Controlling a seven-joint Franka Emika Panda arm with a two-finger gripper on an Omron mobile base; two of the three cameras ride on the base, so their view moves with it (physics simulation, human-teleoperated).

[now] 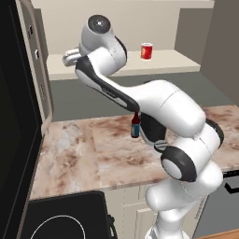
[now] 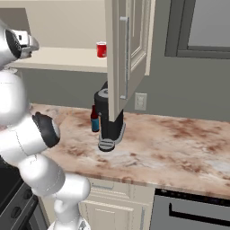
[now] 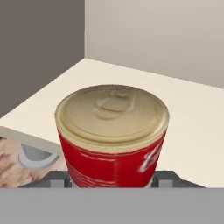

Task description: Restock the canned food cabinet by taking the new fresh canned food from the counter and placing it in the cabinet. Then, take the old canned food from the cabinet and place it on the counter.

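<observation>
The old canned food (image 3: 113, 135), red with a dull tan lid, stands upright between my fingertips in the hand view, and my gripper (image 3: 111, 180) is shut on it. From the left base view my gripper (image 1: 70, 57) is at the left end of the cabinet's pale shelf (image 1: 177, 60), and the hand hides the can. The new fresh canned food (image 1: 146, 51), bright red with a white rim, stands farther right on the same shelf (image 2: 63, 58), also visible from the right (image 2: 101, 50). The marbled counter (image 1: 84, 154) lies below.
A small blue bottle (image 1: 135, 125) stands on the counter beside a dark appliance (image 2: 108, 121). The cabinet's doors hang open: one on the left (image 1: 35, 70), one on the right (image 2: 128, 54). A black cooktop (image 1: 60, 219) lies at lower left.
</observation>
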